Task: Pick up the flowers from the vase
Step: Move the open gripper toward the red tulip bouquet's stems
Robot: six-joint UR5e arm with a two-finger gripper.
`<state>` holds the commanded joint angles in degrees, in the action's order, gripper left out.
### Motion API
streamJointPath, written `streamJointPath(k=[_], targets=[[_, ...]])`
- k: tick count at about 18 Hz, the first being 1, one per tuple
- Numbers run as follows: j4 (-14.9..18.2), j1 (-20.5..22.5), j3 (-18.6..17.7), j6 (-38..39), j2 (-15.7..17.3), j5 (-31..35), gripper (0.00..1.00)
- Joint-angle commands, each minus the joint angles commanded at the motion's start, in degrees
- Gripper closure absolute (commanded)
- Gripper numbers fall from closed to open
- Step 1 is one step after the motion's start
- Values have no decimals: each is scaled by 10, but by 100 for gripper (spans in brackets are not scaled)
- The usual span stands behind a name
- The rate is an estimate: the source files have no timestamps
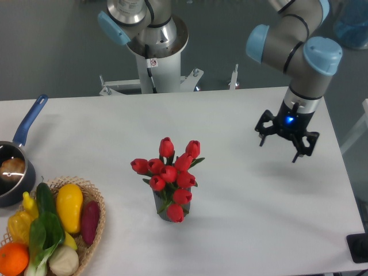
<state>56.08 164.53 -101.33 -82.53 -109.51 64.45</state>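
Camera view from the fixed position: the flowers [170,171] are seen standing in the vase [165,208], near the middle of the white table [241,230], with the red buds bunched above the dark ribbed body and one bud drooping over the front of its rim. The gripper [286,142] is held above the table well to the right of the bunch and a little farther back, pointing downward; its fingers are spread apart and nothing is held between them. No contact with the task's things is made. The step in hand is judged to be the approach, with the grasp not yet begun. For the next move, the gripper would need to be carried across to the bunch, lowered, and closed on the stems or the cluster of buds, gently enough that the vase is not tipped. At the left edge, a basket [96,198] of vegetables and a blue-handled saucepan [17,172] are seen, well apart from the vase.
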Motion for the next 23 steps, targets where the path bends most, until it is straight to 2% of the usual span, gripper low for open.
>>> streamJointPath(k=[8,12,15,18,23], targets=[[5,-19,-41,0,40,-156,0],[25,-28,-50,1,39,-259,0],[26,-47,-52,4,36,-288,0],[25,-53,-55,2,36,-349,0],[24,-72,-55,2,34,-383,0]])
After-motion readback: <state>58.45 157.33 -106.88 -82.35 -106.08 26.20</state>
